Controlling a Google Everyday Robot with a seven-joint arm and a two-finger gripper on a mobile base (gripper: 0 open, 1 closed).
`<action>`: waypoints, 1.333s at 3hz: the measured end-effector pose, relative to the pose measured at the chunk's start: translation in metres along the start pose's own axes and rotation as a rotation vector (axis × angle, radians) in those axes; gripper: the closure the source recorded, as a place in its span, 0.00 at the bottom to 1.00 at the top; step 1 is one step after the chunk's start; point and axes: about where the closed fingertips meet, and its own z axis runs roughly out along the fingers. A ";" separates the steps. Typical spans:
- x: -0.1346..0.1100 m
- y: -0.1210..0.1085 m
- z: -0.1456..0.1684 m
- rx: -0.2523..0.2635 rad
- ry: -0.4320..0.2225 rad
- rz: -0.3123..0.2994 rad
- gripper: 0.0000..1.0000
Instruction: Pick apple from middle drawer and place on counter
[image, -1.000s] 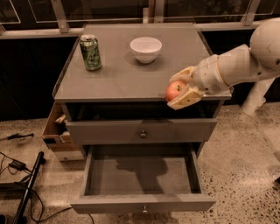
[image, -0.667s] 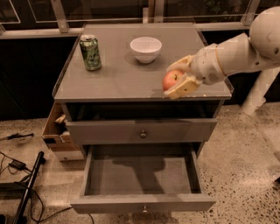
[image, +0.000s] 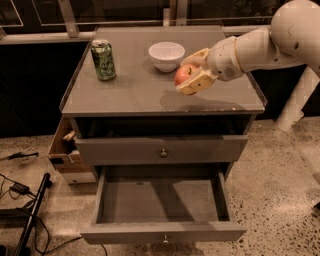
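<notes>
My gripper (image: 192, 74) is shut on the red apple (image: 183, 75) and holds it a little above the grey counter (image: 135, 92), right of its middle and just in front of the white bowl. My white arm reaches in from the upper right. The middle drawer (image: 162, 202) stands pulled open below, its grey inside bare, its small knob at the front.
A white bowl (image: 166, 54) and a green soda can (image: 104, 60) stand at the back of the counter. A shut drawer front with a knob (image: 163, 153) sits above the open drawer. A cardboard box (image: 65, 152) and cables (image: 22, 200) lie on the floor at left.
My gripper has carried the apple up and to the left, from the counter's front right edge to over the counter near the bowl.
</notes>
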 end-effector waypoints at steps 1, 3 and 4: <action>-0.002 -0.015 0.015 -0.004 -0.024 0.033 1.00; 0.010 -0.029 0.041 -0.035 -0.036 0.119 1.00; 0.019 -0.030 0.050 -0.052 -0.033 0.160 1.00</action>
